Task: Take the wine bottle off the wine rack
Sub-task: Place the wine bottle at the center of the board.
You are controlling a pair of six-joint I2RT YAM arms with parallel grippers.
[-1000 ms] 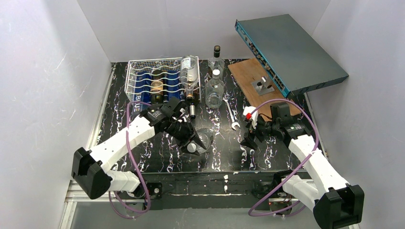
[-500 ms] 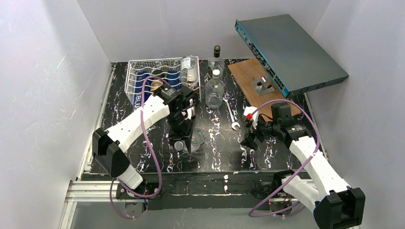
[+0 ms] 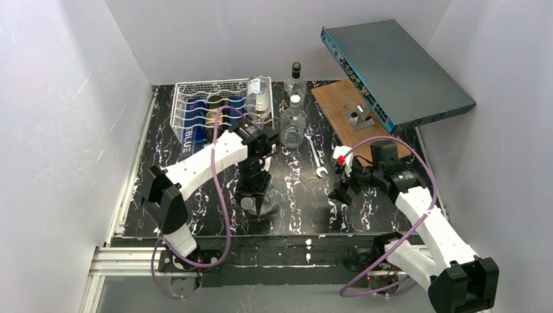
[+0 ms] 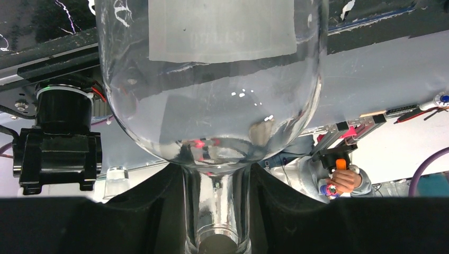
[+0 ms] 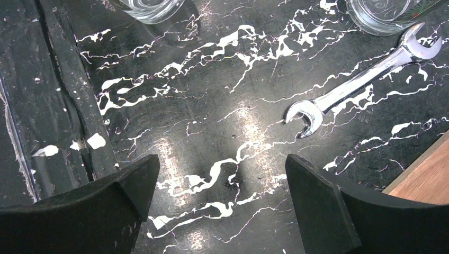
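Observation:
The wine rack (image 3: 195,107), a silver-white wire basket, stands at the back left. It holds dark blue bottles and a clear bottle (image 3: 259,98) at its right end. My left gripper (image 3: 252,197) is shut on the neck of a clear glass wine bottle (image 3: 269,197) over the table's front middle, away from the rack. In the left wrist view the bottle (image 4: 212,79) fills the frame, its neck between the black fingers (image 4: 132,211) of the gripper (image 4: 217,222). My right gripper (image 3: 340,190) is open and empty just above the table, as the right wrist view (image 5: 222,196) shows.
Two clear bottles (image 3: 293,124) (image 3: 295,78) stand upright right of the rack. A wrench (image 3: 317,160) lies in the middle, also in the right wrist view (image 5: 360,87). A wooden board (image 3: 339,107) and a tilted teal-grey box (image 3: 398,62) are at the back right.
The left arm has reared up, its elbow swinging toward the rack. The gripper with the clear bottle has shifted slightly left near the front middle. The right arm has not moved.

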